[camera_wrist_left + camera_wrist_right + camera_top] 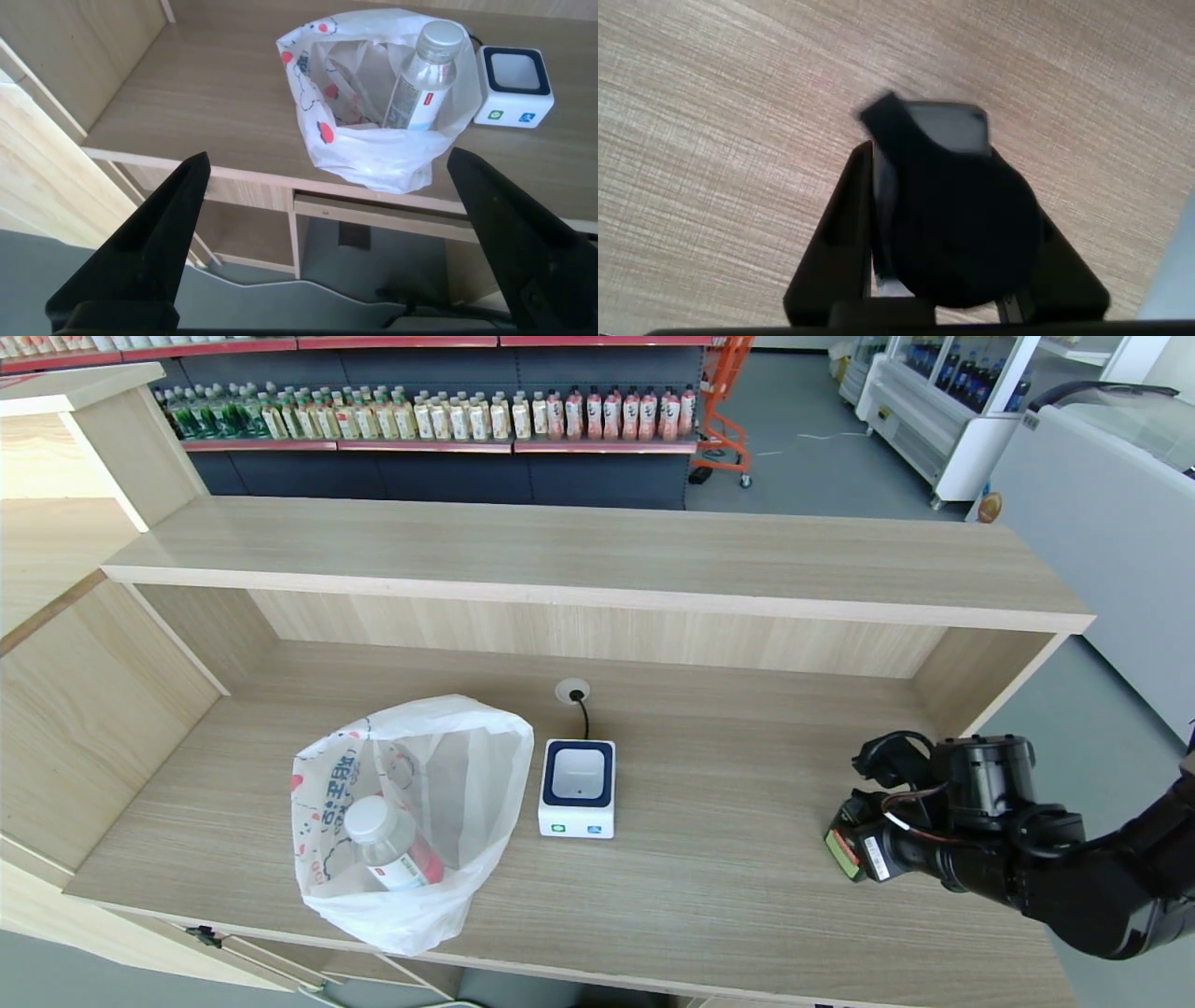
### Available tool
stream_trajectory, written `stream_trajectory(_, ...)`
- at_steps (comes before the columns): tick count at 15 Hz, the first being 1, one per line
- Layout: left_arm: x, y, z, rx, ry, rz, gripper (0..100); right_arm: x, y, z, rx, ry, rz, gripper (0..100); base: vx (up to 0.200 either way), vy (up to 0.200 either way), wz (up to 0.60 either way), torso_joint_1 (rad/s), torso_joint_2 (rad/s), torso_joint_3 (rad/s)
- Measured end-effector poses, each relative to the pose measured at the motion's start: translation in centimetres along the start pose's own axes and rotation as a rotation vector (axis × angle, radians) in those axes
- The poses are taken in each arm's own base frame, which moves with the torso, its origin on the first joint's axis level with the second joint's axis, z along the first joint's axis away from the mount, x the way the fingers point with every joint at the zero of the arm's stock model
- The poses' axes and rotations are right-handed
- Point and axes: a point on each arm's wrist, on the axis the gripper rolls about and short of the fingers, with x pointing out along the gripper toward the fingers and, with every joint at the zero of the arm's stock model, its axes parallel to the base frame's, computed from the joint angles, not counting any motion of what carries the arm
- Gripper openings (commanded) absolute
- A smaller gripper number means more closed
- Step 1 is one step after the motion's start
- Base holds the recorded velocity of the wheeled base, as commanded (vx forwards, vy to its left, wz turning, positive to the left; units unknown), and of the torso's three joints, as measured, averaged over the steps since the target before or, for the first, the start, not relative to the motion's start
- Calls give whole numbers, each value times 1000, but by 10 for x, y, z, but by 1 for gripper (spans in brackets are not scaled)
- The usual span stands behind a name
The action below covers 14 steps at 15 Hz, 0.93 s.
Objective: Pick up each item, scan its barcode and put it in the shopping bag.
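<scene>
right gripper (857, 847) pinches a dark item (957, 215) (left gripper (327, 166) spread wide); its barcode may face away from the scanner (577, 789), so the read could fail.

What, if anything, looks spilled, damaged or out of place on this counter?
Nothing stands out. The bottle leans inside the open shopping bag, cap on. The scanner sits flat beside the bag, its cable running into the counter hole. The right gripper holds a small item.
</scene>
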Motion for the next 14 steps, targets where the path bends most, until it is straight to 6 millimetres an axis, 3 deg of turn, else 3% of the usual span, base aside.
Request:
stream_trajectory(4,0,0,0,0,0,0,100,-4,1,-1,-28,1,3,0,0,0,0,0,0,0)
stream_trajectory(7,0,0,0,0,0,0,100,-20,-1,1,-100,-33,-7,0,0,0,0,0,0,0)
stream_trajectory(11,0,0,0,0,0,0,100,-66,-1,11,-306,-149,-35,0,0,0,0,0,0,0)
stream_trajectory(14,0,0,0,0,0,0,100,-95,20,23,-599,-281,-10,0,0,0,0,0,0,0)
